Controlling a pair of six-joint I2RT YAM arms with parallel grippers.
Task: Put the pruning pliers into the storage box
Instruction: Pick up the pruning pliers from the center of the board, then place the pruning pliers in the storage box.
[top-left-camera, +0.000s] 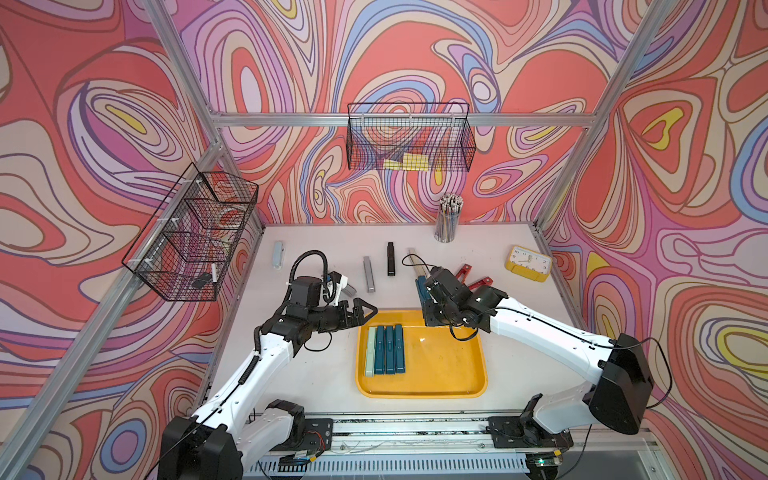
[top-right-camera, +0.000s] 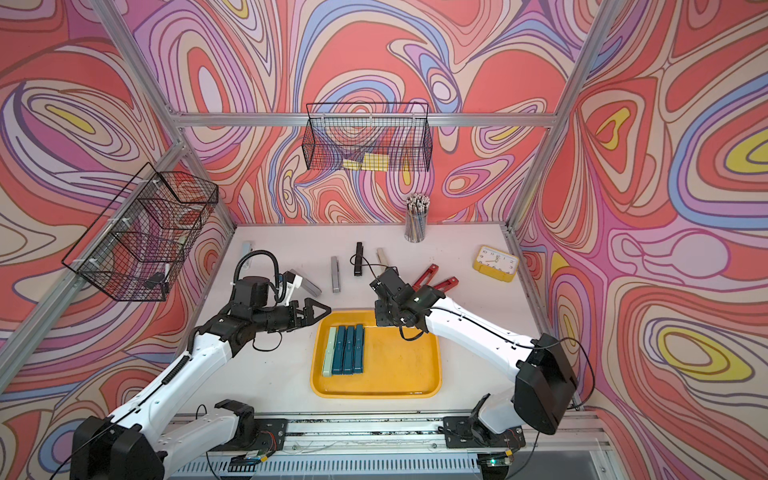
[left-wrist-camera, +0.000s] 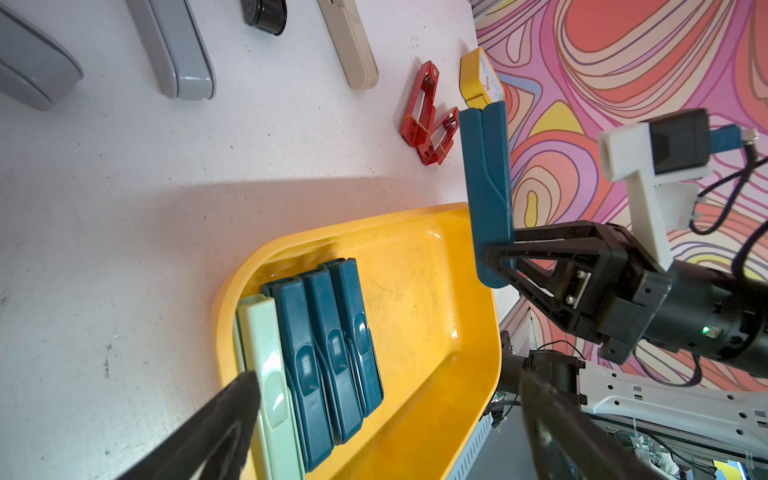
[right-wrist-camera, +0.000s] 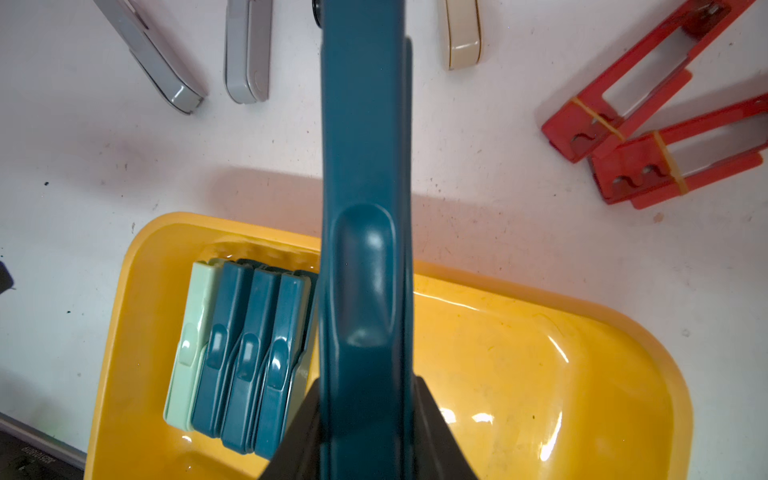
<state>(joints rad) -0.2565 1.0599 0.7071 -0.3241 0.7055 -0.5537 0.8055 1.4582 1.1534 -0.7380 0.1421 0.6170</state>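
Note:
The yellow storage box (top-left-camera: 449, 365) (top-right-camera: 395, 370) lies at the table's front centre. One pale green pruning pliers (top-left-camera: 370, 351) and three teal ones (top-left-camera: 389, 349) lie side by side along its left side. My right gripper (right-wrist-camera: 365, 386) is shut on another teal pliers (right-wrist-camera: 363, 208) (left-wrist-camera: 488, 187), held above the box's far rim and pointing away from me. My left gripper (top-left-camera: 368, 311) (left-wrist-camera: 386, 374) hangs open and empty over the box's far left corner. Grey (top-left-camera: 368, 273), black (top-left-camera: 390, 258), beige (top-left-camera: 412, 257) and red (top-left-camera: 463, 272) pliers lie loose behind the box.
A yellow clock (top-left-camera: 528, 263) stands at the back right and a cup of pencils (top-left-camera: 448, 218) at the back. Black wire baskets hang on the back wall (top-left-camera: 409, 137) and the left wall (top-left-camera: 191, 237). Another grey pliers (top-left-camera: 277, 254) lies at the back left.

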